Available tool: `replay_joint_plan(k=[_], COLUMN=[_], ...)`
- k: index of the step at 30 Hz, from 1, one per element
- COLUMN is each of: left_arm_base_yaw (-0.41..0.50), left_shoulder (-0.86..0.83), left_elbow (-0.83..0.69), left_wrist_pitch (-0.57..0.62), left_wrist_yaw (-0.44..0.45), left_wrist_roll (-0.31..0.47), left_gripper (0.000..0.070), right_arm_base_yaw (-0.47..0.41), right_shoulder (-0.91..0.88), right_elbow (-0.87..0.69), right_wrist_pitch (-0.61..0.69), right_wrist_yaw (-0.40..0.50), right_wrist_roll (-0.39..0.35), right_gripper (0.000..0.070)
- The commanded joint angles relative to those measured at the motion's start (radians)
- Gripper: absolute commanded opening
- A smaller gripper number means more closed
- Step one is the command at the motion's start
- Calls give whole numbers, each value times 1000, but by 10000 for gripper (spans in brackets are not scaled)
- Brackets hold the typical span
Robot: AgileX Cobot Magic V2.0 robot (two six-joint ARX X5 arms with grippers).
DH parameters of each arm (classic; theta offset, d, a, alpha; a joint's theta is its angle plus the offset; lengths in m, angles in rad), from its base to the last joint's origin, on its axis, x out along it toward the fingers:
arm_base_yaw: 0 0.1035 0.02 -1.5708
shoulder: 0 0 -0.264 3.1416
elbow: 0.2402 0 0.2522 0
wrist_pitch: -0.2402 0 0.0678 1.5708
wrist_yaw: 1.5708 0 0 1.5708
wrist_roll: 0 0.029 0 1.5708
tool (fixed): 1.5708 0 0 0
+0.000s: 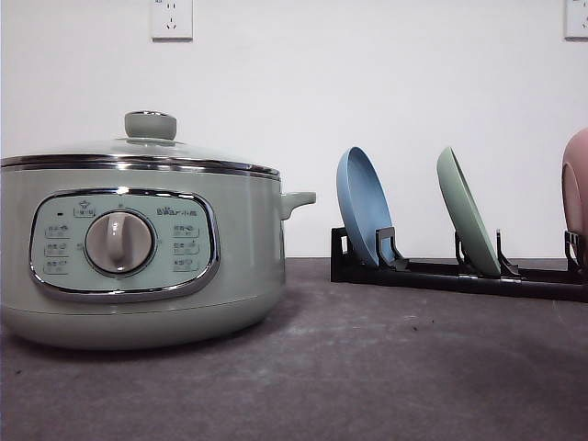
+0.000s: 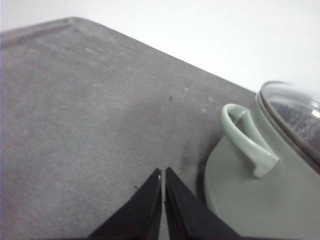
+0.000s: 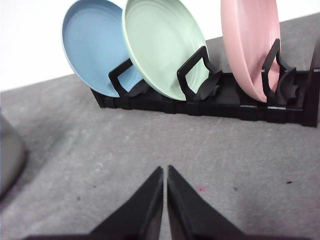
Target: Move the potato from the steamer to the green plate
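A grey counter (image 1: 386,367) carries everything, with a white wall behind its far edge. The steamer (image 1: 138,248), pale green with a chrome rim, stands near the counter's left edge, its glass lid (image 1: 138,147) closed and topped by a knob, its round dial (image 1: 119,243) and button panel facing front, a side handle (image 1: 296,200) pointing right. Whether the potato lies inside cannot be told; the lid hides the pot's inside. Toward the far right of the counter sits a black rack (image 1: 459,274) holding three plates on edge, each leaning in its own slot: a blue plate (image 1: 363,216) nearest the steamer, the green plate (image 1: 464,216) in the middle slot, and a pink plate (image 1: 576,188) at the right end. The left gripper (image 2: 163,175) hangs over bare counter just beside the steamer's other handle, its black jaws closed together on nothing. The right gripper (image 3: 165,172) hangs over the counter in front of the rack, well apart from it, jaws likewise closed and empty.
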Motion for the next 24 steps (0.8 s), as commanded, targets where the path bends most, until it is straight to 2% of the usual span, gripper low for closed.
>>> replay_joint_plan(k=[1,3,5,13,18,24], left_arm_base_yaw=[0,0,0,0,0,0], left_shoulder=[-2,-2,-2,17,91,237], left_elbow=[-16,-11,3,140,285,481], left_wrist_pitch=[-4,-4,-4,-30,-87,-181], left_wrist_yaw=[5,14,36,113,117,198], left_wrist_roll=[-66,-66,-66,-66,-49,53], left_gripper=[3,3,3,3,3,3], right_arm_base_yaw=[-1,-1,-1,-2,-2,-2], right_shoulder=[-3,-3,-3,3,63,196], right_elbow=[-3,-1,16,155,289,487], right_wrist_pitch=[24,50,53,22,-35,-132], right_wrist_yaw=[-18,-54,-53,-20,-21,-26], right_wrist_roll=[69,94,136,137,84,-18], right_gripper=[0,0,0,0,0,0])
